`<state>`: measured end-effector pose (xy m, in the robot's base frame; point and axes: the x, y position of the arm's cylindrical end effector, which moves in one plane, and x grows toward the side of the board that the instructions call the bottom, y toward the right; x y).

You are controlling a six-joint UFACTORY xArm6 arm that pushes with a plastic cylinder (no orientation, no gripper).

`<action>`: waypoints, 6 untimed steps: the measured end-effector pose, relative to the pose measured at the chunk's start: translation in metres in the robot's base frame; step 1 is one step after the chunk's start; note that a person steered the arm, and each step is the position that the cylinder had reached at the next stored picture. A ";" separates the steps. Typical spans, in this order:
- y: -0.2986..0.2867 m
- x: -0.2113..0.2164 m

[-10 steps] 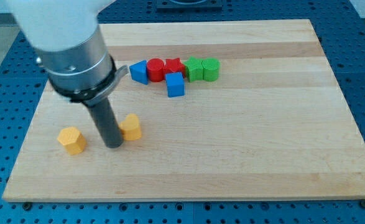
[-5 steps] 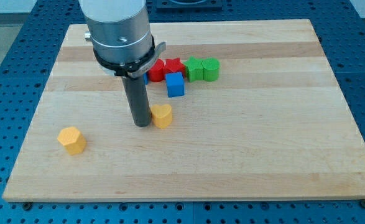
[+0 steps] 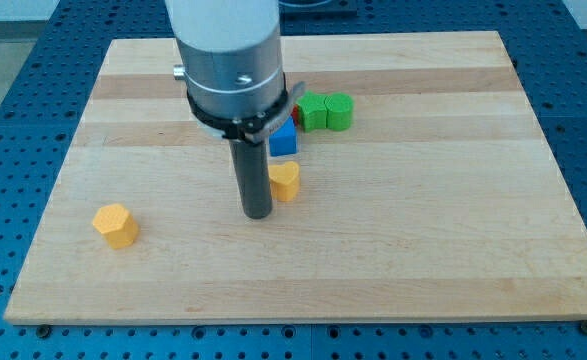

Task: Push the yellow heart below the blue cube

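The yellow heart looks light, rigid and smooth-sided, so it should slide readily on the worktop yet could spin away if nudged off-centre; push squarely on its flat left flank (there are no jaws here to open or close, only a rod). It sits just near of the blue cube, almost touching it. My tip stands just left of the heart and slightly nearer.

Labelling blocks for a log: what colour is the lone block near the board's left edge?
Yellow-orange; the lone block shows clearly in the camera view, the only one.
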<state>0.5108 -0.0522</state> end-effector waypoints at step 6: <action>0.025 -0.033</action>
<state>0.4781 -0.0271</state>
